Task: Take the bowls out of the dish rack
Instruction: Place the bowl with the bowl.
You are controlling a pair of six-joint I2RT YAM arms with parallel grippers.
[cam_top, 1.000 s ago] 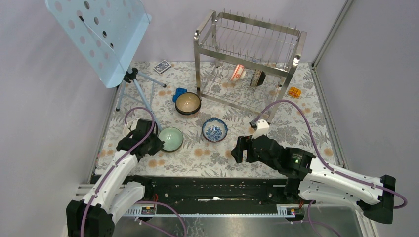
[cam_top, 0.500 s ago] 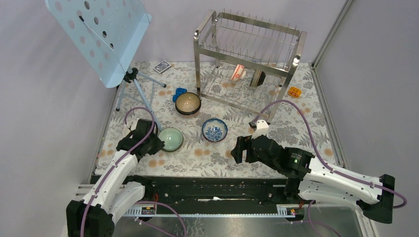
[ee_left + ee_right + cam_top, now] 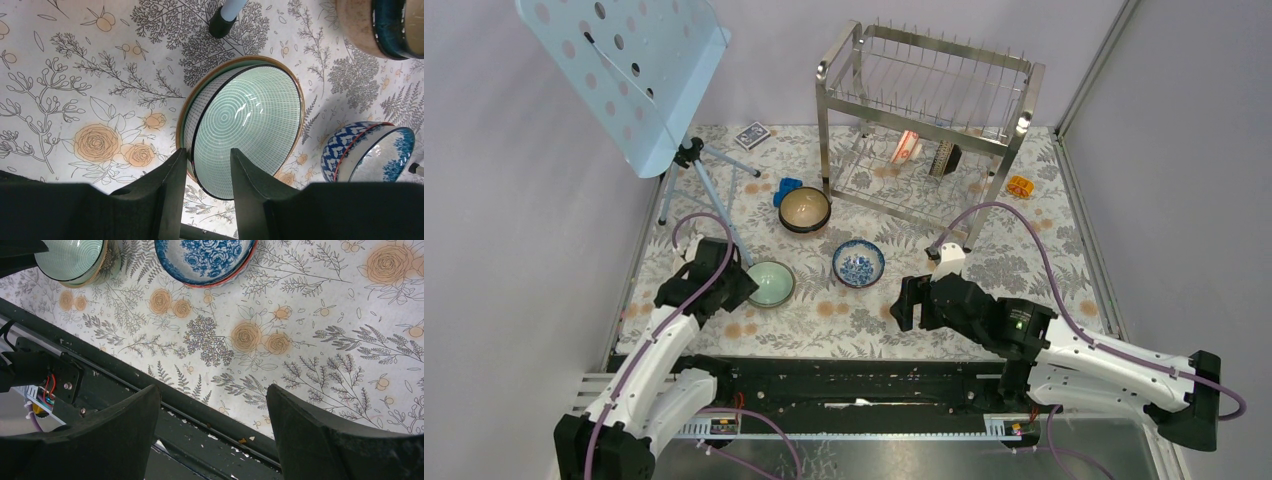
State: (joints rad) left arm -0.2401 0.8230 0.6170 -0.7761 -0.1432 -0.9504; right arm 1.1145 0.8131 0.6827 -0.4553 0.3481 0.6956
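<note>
Three stacks of two nested bowls sat on the floral tabletop [image 3: 844, 318] and two more bowls stood on edge in the lower tier of the steel dish rack [image 3: 823, 120] at the far side. The upper tier showed no bowl. The left end effector [image 3: 207, 156] straddled the near rim of the pale green bowl [image 3: 245, 125], one finger outside the wall and one inside. Its fingers were apart, with a gap wider than the wall, so the bowl rested inside another bowl and was not pinched. To its right lay the blue-and-white bowl [image 3: 859, 263], and beyond it, just in front of the rack's left legs, the dark brown bowl [image 3: 804, 209] with the tan inside. The right end effector [image 3: 212, 390] hung above bare tabletop near the front edge, its fingers spread wide with nothing between them. The two left to unload, a red-patterned bowl [image 3: 906, 146] and a dark bowl [image 3: 946, 158], were side by side, their rims upright and their open faces turned sideways. Both lay far and slightly right of the right end effector, and far and well to the right of the left one. The right arm therefore looked the nearer for the next reach, which would have to pass in under the rack's top tier. A pale blue music stand [image 3: 624, 70] stood at the far left.
</note>
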